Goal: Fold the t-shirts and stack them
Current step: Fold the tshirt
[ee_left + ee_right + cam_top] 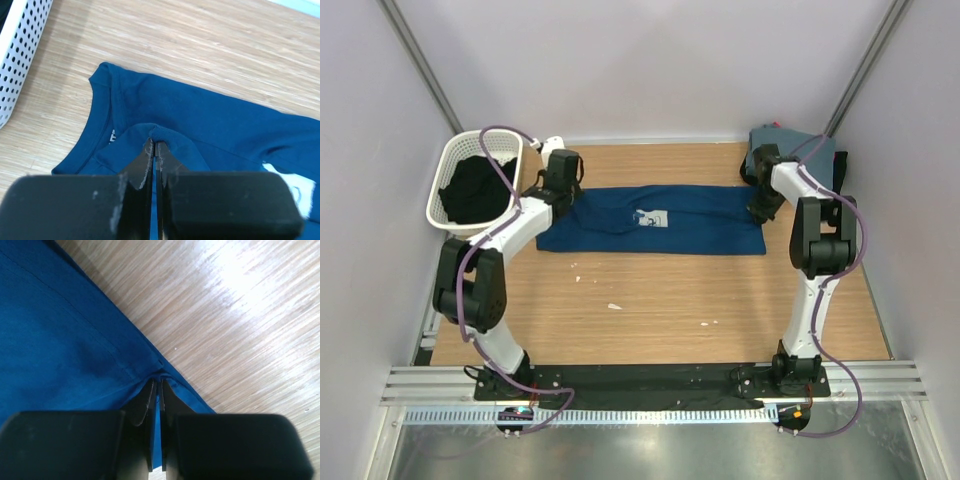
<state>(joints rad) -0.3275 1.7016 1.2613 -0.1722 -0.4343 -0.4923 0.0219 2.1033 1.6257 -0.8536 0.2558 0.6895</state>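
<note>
With the left gripper (154, 145) pinching a loose flap of the navy t-shirt (650, 222) and the right gripper (156, 385) pinching its hem (a strip across the far table (650, 310)), lay the flap down and let go of it.

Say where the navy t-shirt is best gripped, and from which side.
Grip the navy t-shirt at its two short ends, from above: the collar end, just outside the flap the left gripper pinches, and the hem edge, where the right gripper pinches. It lies flat as a long strip.

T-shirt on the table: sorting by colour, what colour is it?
Navy blue t-shirt, pale chest print; top external view.
</note>
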